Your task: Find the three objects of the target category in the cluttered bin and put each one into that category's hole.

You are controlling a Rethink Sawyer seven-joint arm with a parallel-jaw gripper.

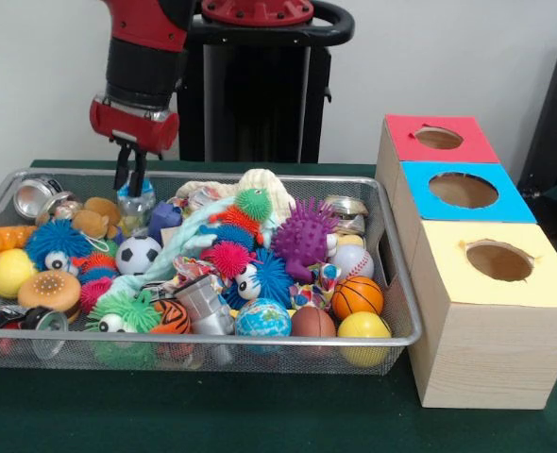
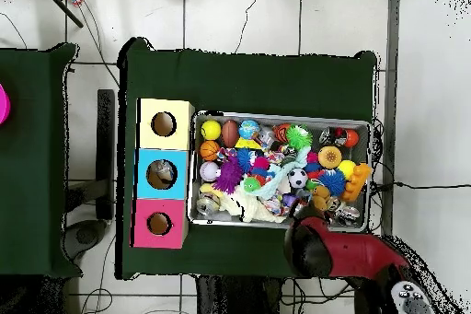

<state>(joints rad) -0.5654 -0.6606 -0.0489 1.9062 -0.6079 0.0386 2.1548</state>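
My gripper [image 1: 130,179] hangs at the bin's far left corner, its tips right at the top of a small clear plastic bottle [image 1: 135,208]. It grips the bottle. The wire mesh bin [image 1: 212,341] is heaped with toys: a soccer ball [image 1: 138,254], a purple spiky ball [image 1: 305,236], a basketball [image 1: 357,295], a globe ball [image 1: 262,319] and crushed cans [image 1: 38,196]. In the overhead view the arm [image 2: 313,241] covers the bin's [image 2: 281,115] lower edge and hides the gripper.
Three boxes with round holes stand in a row beside the bin: red [image 1: 401,132], blue [image 1: 420,193] and yellow [image 1: 448,274]. From overhead the boxes, yellow [image 2: 152,108], blue [image 2: 145,158] and pink [image 2: 147,237], lie left of the bin; something grey shows in the blue hole.
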